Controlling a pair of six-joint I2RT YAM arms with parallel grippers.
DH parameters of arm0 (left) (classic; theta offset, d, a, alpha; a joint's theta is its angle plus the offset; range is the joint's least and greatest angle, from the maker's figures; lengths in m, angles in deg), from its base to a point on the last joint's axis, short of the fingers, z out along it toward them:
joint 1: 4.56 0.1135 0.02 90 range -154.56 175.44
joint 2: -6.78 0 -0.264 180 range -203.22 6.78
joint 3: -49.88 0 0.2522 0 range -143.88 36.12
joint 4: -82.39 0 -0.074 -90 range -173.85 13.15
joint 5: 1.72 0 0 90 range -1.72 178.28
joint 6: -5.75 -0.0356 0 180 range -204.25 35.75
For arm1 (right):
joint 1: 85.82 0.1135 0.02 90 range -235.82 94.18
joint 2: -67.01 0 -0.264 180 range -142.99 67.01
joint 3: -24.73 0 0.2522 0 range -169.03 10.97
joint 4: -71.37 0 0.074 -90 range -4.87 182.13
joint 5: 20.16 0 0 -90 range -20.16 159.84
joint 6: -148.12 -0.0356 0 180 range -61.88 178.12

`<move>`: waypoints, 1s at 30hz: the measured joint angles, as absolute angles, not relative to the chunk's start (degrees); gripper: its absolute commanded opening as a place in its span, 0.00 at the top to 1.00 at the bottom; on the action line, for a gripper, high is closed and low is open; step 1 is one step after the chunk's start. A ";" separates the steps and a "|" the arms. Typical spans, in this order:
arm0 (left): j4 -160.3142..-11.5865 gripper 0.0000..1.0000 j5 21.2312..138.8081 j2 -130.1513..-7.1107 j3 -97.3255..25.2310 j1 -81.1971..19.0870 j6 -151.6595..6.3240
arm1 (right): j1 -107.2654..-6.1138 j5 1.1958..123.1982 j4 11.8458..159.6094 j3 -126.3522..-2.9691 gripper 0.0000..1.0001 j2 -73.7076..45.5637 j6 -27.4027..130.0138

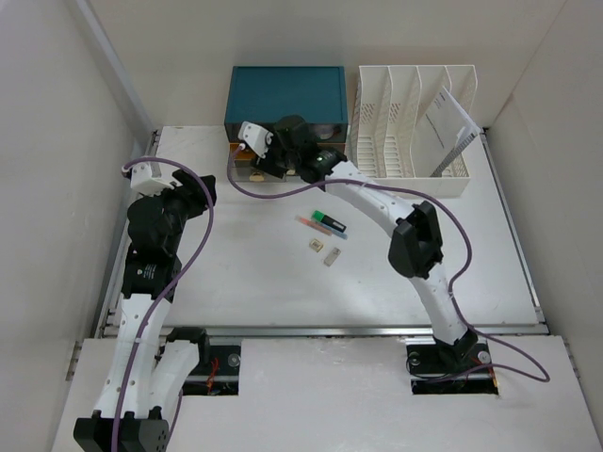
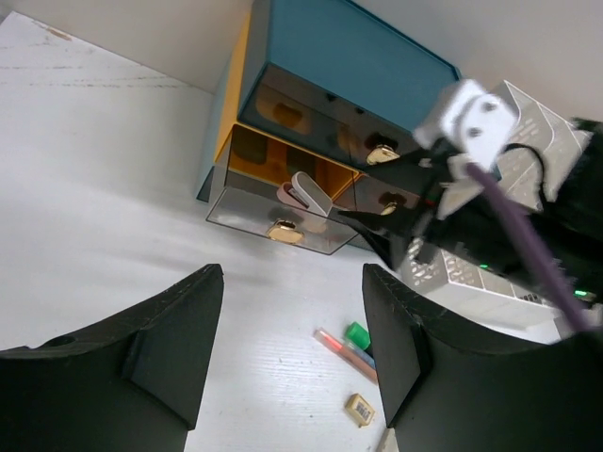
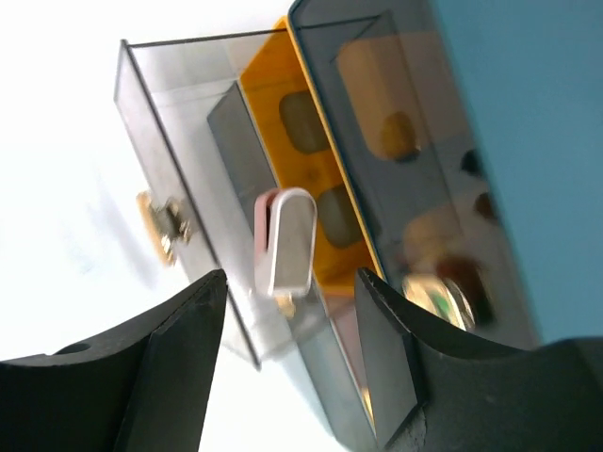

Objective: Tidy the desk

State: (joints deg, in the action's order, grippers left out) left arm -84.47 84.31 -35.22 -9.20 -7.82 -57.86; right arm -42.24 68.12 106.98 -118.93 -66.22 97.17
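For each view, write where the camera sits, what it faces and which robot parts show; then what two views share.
Top external: above and behind, facing down at the desk; both arms show.
Left wrist: faces the teal drawer box; left gripper, right arm show.
Right wrist: looks into the open drawer; right gripper shows.
Both wrist views share that drawer.

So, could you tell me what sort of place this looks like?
Most likely a mock office workspace in a robot test cell: a white desk with a teal drawer box, a white file rack holding papers, and plain white panels closing it in.
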 measured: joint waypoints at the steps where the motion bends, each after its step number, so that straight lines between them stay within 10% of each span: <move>1: -84.49 0.42 84.20 -35.22 -9.20 -7.82 -57.86 | -42.24 68.06 107.00 -117.16 0.38 -64.30 96.77; 5: -85.87 0.44 82.76 -35.31 -8.15 -7.82 -57.57 | -42.24 68.19 106.89 -110.04 0.40 -54.37 95.22; 11: -91.57 0.78 76.75 -39.62 -5.61 -7.23 -52.43 | -42.35 69.19 102.76 -99.00 0.95 -38.00 91.03; 16: -99.92 1.00 71.11 -47.42 -0.85 -6.95 -44.35 | -43.16 67.62 99.92 -87.35 0.93 -30.75 86.11; 30: -119.79 1.00 65.19 -77.60 -2.86 -3.91 -30.03 | -50.11 56.49 102.28 -73.60 0.93 -32.04 78.85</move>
